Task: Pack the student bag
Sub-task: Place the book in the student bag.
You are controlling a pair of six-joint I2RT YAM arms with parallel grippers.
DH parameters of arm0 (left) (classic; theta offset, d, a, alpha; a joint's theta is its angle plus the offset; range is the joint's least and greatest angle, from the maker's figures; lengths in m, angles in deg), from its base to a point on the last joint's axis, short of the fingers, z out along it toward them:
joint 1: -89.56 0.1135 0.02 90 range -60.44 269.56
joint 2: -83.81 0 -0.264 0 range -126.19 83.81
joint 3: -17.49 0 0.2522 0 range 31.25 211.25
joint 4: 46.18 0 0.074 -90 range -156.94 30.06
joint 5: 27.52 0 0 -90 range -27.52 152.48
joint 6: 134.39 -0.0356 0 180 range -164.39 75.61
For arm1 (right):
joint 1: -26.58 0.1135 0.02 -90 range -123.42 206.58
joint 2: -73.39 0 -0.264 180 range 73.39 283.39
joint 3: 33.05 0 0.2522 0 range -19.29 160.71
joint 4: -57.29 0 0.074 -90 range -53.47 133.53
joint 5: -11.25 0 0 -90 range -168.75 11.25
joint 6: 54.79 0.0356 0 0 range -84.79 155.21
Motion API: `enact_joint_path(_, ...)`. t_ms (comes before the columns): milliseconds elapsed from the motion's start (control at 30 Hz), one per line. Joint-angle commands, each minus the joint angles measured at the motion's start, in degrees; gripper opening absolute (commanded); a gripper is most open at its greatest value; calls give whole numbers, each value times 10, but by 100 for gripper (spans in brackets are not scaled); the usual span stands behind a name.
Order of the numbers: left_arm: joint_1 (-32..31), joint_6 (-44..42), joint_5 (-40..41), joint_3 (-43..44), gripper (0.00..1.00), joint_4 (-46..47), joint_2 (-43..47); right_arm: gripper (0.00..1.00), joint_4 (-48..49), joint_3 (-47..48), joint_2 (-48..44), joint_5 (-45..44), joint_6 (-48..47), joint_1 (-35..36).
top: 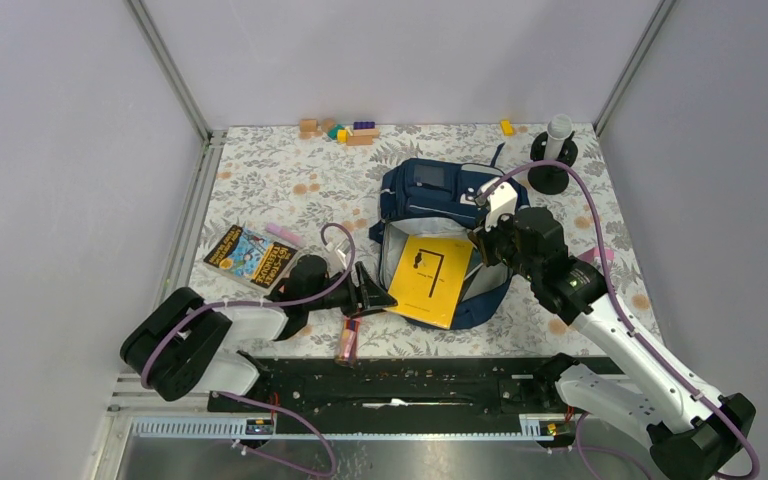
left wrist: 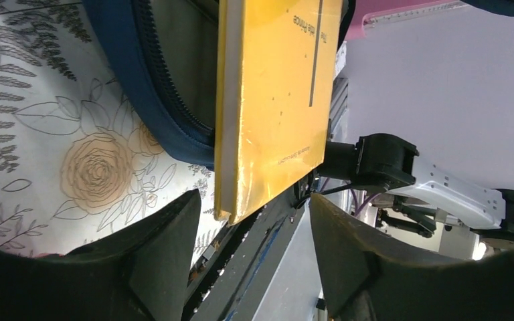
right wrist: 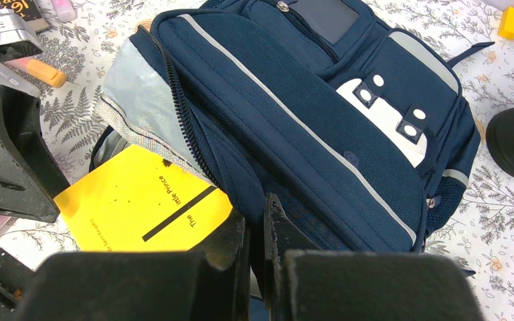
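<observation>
The navy student bag (top: 430, 190) lies in the middle of the table with its main zip open; it fills the right wrist view (right wrist: 321, 100). A yellow book (top: 432, 278) lies half inside the opening and sticks out toward me. My left gripper (top: 375, 297) is open and empty. The book's near corner (left wrist: 241, 200) is just ahead of its fingertips, not gripped. My right gripper (top: 490, 245) is shut on the bag's opening edge beside the book (right wrist: 140, 200). Navy fabric is pinched between its fingers (right wrist: 281, 234).
A colourful book (top: 248, 254) and a pink marker (top: 285, 233) lie at the left. A clear case with coloured contents lies by the front edge. Wooden blocks (top: 340, 130) and a yellow block (top: 506, 127) sit at the back. A black stand (top: 553, 170) is behind the bag's right side.
</observation>
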Motion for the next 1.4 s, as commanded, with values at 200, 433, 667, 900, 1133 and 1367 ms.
enact_joint_path(200,-11,11,-8,3,44,65,-14,0,34,37,-14,-11,17,-2)
enact_joint_path(433,-18,17,-9,6,34,80,-27,0,33,38,-15,-11,17,-2)
enact_joint_path(667,-18,11,0,10,1,77,-3,0,33,36,-19,-14,16,-2)
enact_joint_path(900,-18,41,11,25,0,106,11,0,29,39,-16,-13,16,-2)
enact_joint_path(1133,-18,91,90,36,0,129,13,0,30,44,-16,-9,20,-2)
enact_joint_path(1367,-18,115,151,70,0,162,-18,0,30,43,-9,-4,25,-2)
